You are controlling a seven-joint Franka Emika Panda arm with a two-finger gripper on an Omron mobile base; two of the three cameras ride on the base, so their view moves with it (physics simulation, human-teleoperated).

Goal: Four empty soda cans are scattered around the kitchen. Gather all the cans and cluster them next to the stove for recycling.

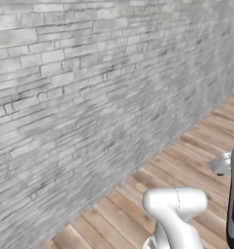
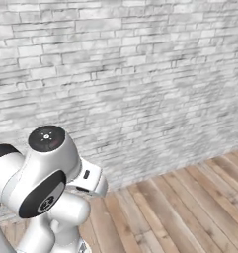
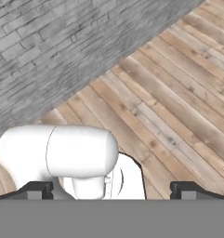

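End effector agape above floorboards

The arm is glossy white with rounded, tube-like links and dark grey joint bands. One joint has a round black cap with small marks. The claw has two small dark grey fingertips
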